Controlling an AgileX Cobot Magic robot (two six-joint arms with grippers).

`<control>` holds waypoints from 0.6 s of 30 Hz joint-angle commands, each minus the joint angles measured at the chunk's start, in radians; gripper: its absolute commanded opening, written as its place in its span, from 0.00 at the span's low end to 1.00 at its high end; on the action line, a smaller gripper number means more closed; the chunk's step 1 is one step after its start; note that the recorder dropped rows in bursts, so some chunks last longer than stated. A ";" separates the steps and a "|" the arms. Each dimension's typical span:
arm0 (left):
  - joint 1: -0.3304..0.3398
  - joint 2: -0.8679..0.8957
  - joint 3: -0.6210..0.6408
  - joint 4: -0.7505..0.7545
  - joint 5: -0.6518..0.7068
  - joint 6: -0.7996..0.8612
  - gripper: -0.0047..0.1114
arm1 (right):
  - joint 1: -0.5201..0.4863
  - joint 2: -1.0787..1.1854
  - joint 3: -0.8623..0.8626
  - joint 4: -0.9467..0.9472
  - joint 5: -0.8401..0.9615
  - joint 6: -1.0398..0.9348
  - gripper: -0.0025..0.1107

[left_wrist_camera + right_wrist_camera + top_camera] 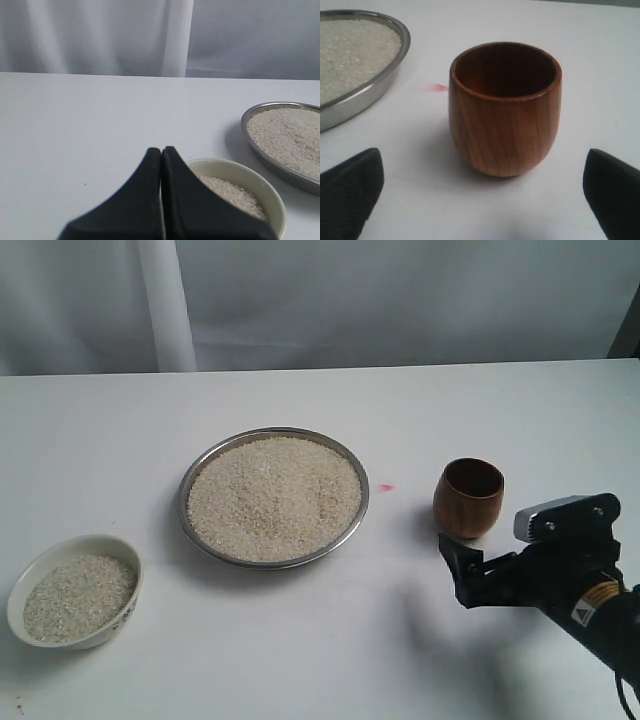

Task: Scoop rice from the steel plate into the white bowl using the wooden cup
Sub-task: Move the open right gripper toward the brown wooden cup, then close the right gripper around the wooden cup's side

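Note:
The steel plate (182, 502) sits mid-table, heaped with rice (273, 497). At the front left is the white bowl (127, 612), holding some rice too. To the right stands the wooden cup (468, 498), upright and empty. My right gripper (462, 565) is open just in front of the cup and does not touch it. In the right wrist view the cup (505, 110) stands beyond the gripper (482, 195), whose fingers (350, 195) are spread wide. My left gripper (161, 150) is shut on nothing, close to the bowl (262, 187); the exterior view does not show it.
A small red mark (387, 487) lies on the white table between plate and cup. A pale curtain hangs behind the table's far edge. In the left wrist view the plate (260, 155) lies just past the bowl.

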 commanded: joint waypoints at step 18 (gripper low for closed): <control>-0.005 -0.002 -0.005 -0.005 -0.007 -0.002 0.04 | -0.006 0.104 -0.270 0.017 0.028 -0.020 0.95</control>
